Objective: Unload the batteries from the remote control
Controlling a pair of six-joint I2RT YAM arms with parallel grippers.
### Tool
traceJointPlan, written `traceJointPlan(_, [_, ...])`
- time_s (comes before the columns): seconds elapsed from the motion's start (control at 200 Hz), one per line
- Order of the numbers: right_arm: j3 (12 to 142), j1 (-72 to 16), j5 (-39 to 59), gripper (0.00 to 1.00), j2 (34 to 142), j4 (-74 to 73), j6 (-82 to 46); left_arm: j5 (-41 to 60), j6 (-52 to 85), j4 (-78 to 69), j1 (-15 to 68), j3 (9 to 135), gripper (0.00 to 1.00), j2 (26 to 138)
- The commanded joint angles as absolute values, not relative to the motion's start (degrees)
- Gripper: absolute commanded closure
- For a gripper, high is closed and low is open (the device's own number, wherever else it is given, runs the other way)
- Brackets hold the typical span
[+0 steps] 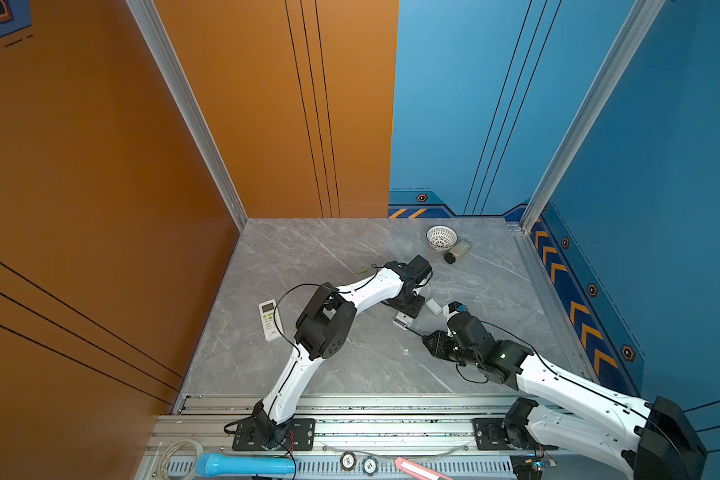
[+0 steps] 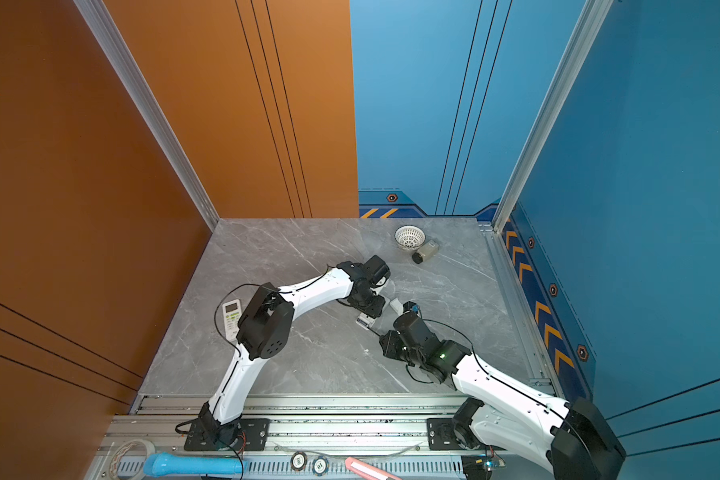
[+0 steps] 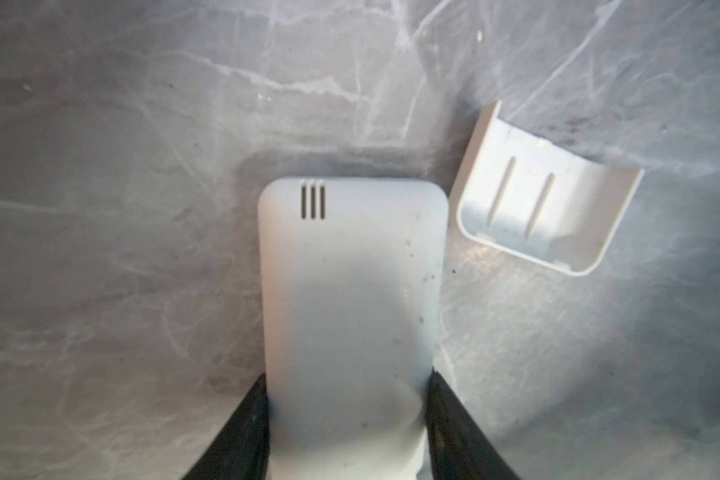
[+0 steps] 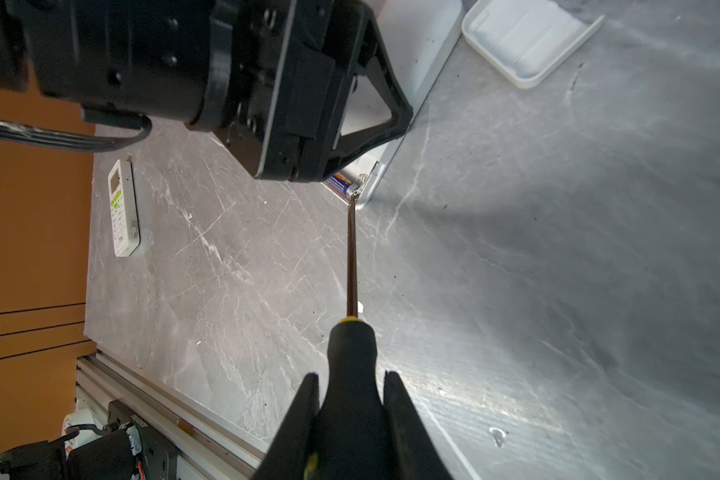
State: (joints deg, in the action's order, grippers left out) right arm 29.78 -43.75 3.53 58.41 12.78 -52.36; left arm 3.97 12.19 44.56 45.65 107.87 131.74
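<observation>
Left gripper (image 3: 346,382) clamps the remote control (image 3: 350,270) flat on the desk (image 3: 100,208), while the right gripper (image 4: 352,386), closed on the screwdriver (image 4: 352,345), aims its shaft straight ahead, tip at the bluish battery (image 4: 341,184) in the open compartment.

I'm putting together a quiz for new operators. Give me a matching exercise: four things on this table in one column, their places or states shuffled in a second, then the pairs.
1 screwdriver
2 battery cover
3 green battery
4 white basket

A lies alone, nothing touching it
B beside a bottle lying on its side
C clamped in the right gripper
D inside up, next to the gripped remote

Pairs: 1-C, 2-D, 3-A, 4-B
</observation>
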Motion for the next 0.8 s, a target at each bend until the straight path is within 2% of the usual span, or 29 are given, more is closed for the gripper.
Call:
traceJointPlan(0.0, [26.73,-43.65,4.95,1.0,61.09,1.74,-52.03,8.52,13.41,44.57,46.56,109.27,0.99,133.55])
traceJointPlan(0.15, [24.58,-44.21,6.06,1.0,59.11,-3.69,-50.38,8.89,13.82,43.73,46.42,108.54,0.99,133.04])
traceJointPlan(0.48, [22.0,-43.63,4.17,1.0,57.88,-4.86,-50.11,11.02,13.45,43.59,46.28,109.31,0.99,133.56])
traceJointPlan(0.796, [17.9,-44.41,4.37,1.0,56.03,-15.72,-47.66,11.55,14.21,42.98,46.06,109.16,0.99,133.33])
